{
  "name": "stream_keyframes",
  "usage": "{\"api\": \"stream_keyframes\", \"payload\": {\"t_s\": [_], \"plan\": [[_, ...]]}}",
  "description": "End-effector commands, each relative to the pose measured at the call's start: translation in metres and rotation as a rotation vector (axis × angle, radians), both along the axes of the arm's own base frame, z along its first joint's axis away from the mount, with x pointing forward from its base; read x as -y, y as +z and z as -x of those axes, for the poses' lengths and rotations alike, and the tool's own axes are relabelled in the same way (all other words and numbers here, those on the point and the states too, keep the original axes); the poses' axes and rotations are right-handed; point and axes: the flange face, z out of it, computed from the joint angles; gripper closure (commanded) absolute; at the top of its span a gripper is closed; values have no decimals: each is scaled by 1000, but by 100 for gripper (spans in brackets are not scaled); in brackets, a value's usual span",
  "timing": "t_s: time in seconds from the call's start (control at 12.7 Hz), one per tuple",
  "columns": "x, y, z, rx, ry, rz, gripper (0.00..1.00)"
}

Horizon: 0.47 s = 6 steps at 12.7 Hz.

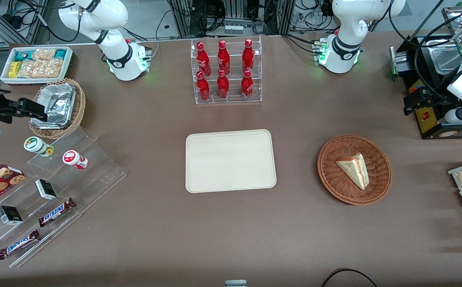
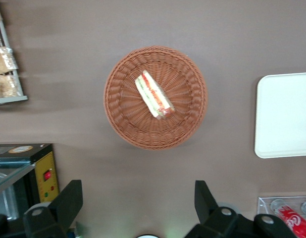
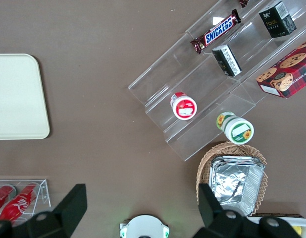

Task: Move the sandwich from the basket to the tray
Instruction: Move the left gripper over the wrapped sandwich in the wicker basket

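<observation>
The pincer point(image 2: 138, 208) hangs wide open, high above the table point(image 1: 155, 223), holding nothing. The left wrist view shows the sandwich's point(image 2: 153, 94) red and green filling; it lies in the basket point(image 2: 121, 119), well apart from the tray point(image 1: 230, 160).

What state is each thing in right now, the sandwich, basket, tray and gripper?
sandwich: lying in the basket, not yet picked up.
basket: flat on the table, holding only the sandwich.
tray: flat on the table, nothing on it.
gripper: open, high above the table, holding nothing, clear of the basket.
</observation>
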Motion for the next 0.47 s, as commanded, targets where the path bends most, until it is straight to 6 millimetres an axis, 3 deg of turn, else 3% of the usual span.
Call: {"api": "stream_keyframes", "payload": {"t_s": [0.0, 0.24, 0.39], "plan": [[-3, 3, 0, 20, -8, 20, 0], [-4, -11, -14, 5, 0, 15, 0], [-4, -39, -30, -10, 30, 11, 0]]}}
